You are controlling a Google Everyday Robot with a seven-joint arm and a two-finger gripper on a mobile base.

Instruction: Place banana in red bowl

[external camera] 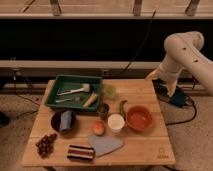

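Green tray (75,78) with utensils (72,91), white cup (116,122), dark bowl (54,119) — grapes (46,145), orange fruit (98,128)

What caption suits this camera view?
Banana lies in green tray, apart from red bowl; claw hangs beside the table's far right corner.

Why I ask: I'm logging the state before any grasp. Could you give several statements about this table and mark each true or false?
1. The banana lies in the green tray. True.
2. The red bowl holds the banana. False: the banana is in the tray, apart from the bowl.
3. The end effector hovers over the green tray. False: it hangs beyond the table's right edge, far from the tray.
4. The white cup stands just left of the red bowl. True.
5. The grapes sit in the dark bowl. False: they lie on the table's front left corner.
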